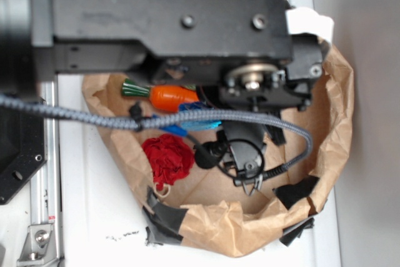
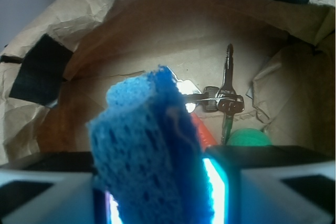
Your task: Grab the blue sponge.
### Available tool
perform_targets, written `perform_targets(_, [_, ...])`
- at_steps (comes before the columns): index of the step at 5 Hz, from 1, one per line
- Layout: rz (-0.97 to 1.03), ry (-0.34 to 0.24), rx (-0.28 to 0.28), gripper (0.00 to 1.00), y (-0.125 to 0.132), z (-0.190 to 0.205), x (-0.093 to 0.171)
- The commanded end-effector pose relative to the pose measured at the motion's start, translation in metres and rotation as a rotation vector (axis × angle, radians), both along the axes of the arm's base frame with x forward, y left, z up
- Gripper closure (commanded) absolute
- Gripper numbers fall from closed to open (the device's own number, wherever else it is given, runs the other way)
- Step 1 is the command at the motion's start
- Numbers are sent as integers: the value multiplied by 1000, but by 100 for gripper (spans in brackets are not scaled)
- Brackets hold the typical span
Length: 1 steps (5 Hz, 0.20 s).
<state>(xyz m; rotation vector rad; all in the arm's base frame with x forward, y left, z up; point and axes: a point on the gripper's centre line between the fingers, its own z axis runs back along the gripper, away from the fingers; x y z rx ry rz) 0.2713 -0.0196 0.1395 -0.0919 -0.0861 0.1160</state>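
Robot lab bench, white tabletop (image 1: pixel 94 217), metal rail (image 1: pixel 49 173), taped brown paper enclosure (image 1: pixel 337 110) holding toy props

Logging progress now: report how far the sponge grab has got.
Done: the blue sponge sits clamped in the pincer, squeezed and standing up between its pads in the wrist view. In hand: it appears raised off the paper tray, with the keys and green ball lying beyond it. Left: little, perhaps lifting clear; the exterior view mostly hides the sponge behind the arm.
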Motion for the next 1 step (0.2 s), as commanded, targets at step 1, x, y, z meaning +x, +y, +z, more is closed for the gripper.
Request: perform_targets(1, [-8, -10, 25, 100, -2, 6, 3])
